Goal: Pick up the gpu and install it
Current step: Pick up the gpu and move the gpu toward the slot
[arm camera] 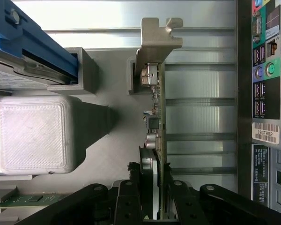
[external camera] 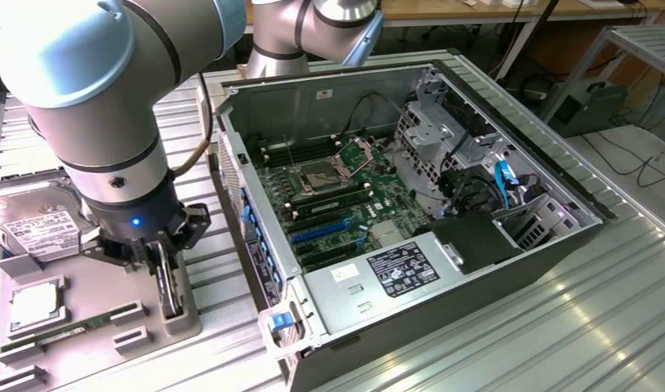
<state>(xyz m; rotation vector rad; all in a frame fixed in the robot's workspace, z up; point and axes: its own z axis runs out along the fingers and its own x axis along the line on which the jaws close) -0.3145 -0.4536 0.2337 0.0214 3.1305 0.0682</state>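
the hand (external camera: 166, 278) is clamped narrow on the upright gpu (arm camera: 157, 112) in a grey holder (external camera: 189, 320) on the ribbed metal surface (external camera: 496, 335), beside an open computer case (external camera: 567, 175); cables (external camera: 625, 159) lie on the floor beyond.

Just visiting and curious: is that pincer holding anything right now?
Pincer: closed on the gpu, which stands edge-up in its grey holder.

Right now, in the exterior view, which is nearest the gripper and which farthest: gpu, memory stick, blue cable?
1. gpu, between the gripper's fingers.
2. memory stick, same tray, exterior view's left.
3. blue cable, inside the case, exterior view's right.
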